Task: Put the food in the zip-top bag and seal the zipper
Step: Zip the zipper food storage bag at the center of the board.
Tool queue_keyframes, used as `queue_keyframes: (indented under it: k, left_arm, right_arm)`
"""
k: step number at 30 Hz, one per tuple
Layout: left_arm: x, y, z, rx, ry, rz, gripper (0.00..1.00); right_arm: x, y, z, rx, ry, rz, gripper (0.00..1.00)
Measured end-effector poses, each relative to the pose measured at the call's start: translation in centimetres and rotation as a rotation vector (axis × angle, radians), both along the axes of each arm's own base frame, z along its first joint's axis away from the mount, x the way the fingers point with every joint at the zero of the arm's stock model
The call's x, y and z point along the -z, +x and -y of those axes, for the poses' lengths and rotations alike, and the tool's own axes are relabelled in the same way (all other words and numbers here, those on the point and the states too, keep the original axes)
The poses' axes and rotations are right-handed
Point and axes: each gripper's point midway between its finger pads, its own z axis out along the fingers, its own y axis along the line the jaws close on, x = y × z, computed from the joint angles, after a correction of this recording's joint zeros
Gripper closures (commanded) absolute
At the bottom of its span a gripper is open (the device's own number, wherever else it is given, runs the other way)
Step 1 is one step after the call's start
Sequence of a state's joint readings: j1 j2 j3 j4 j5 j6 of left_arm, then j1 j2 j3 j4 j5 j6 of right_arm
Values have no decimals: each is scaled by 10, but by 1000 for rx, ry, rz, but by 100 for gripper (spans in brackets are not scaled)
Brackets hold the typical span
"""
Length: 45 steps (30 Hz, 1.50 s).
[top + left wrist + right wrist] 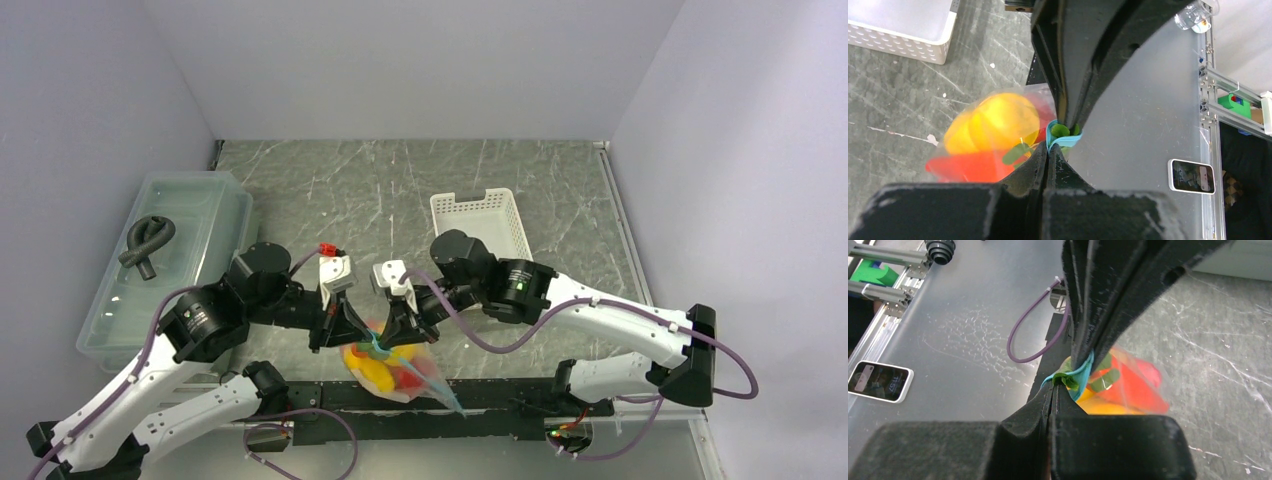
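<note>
The clear zip-top bag (398, 378) hangs between both grippers over the table's near edge. Inside it is the food: a yellow round fruit (998, 125), a red piece (965, 167) and a green leafy piece (1066, 378) that pokes out at the mouth. The teal zipper (1064, 142) is folded between the two grippers. My left gripper (1050, 150) is shut on the zipper, and so is my right gripper (1054, 385) from the opposite side. From above, the left gripper (345, 338) and the right gripper (397, 334) almost meet over the bag.
A white perforated basket (480, 220) stands behind the right arm. At the left is a translucent lidded bin (165, 265) with a black hose (147, 243) on it. A phone (1193, 176) lies on the grey bench below the table edge.
</note>
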State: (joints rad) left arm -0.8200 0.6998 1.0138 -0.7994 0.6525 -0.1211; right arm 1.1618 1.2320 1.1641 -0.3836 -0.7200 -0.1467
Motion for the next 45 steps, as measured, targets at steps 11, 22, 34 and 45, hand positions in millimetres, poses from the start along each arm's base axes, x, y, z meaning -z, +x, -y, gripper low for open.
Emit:
queue_keyframes:
  k: [11,22,34,45]
  left_arm:
    - [6,1,-1,-12,29,-25,100]
    - [8,1,-9,-45,39,-20,95]
    - [18,-2,-14,-55,78,-44,96]
    - [3,4,-6,-48,9,8,96]
  right_arm:
    - [7,-4,-7,32,-9,69,100]
    - [22,13,-24,153,-58,162,100]
    - [47,15,-34,204,-112,116,70]
    - [26,23,-25,296,-29,122,61]
